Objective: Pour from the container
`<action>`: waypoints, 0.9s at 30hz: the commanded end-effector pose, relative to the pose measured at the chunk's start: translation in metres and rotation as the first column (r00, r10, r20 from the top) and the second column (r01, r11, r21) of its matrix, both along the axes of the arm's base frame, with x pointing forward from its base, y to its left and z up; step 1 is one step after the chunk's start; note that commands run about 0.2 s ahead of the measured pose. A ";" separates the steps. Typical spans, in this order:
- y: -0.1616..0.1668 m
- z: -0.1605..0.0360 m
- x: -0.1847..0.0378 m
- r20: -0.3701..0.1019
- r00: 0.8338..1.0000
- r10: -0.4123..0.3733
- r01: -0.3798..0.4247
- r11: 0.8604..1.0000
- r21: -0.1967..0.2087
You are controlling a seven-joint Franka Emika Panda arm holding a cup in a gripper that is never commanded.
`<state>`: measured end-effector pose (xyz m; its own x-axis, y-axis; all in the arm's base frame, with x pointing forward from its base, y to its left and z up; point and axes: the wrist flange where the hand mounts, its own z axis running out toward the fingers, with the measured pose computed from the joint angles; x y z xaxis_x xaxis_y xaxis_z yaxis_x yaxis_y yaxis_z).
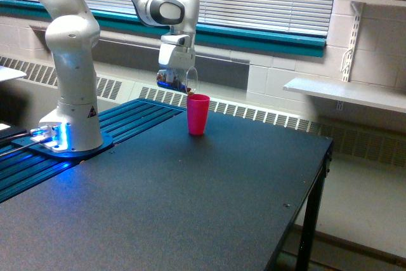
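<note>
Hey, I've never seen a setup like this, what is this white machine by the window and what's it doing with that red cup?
This is a single view from a camera standing off to the side. The white machine is a robot arm bolted at the edge of a dark table. Its end effector grips a small clear cup, tipped on its side just above an upright pink-red cup on the table. Something brownish sits at the clear cup's lip, so it looks like pouring into the pink-red cup.

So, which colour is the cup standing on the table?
Pink-red cup, opaque, shown in the exterior view.
</note>
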<state>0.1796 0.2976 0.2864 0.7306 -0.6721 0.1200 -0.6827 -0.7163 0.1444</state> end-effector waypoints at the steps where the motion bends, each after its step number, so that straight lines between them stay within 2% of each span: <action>1: 0.002 -0.002 0.005 -0.022 0.999 0.034 -0.034 0.999 0.008; 9: 0.002 -0.007 0.004 -0.057 0.997 0.057 -0.057 0.998 -0.003; 27: 0.006 -0.003 0.017 -0.075 0.993 0.096 -0.097 0.995 -0.019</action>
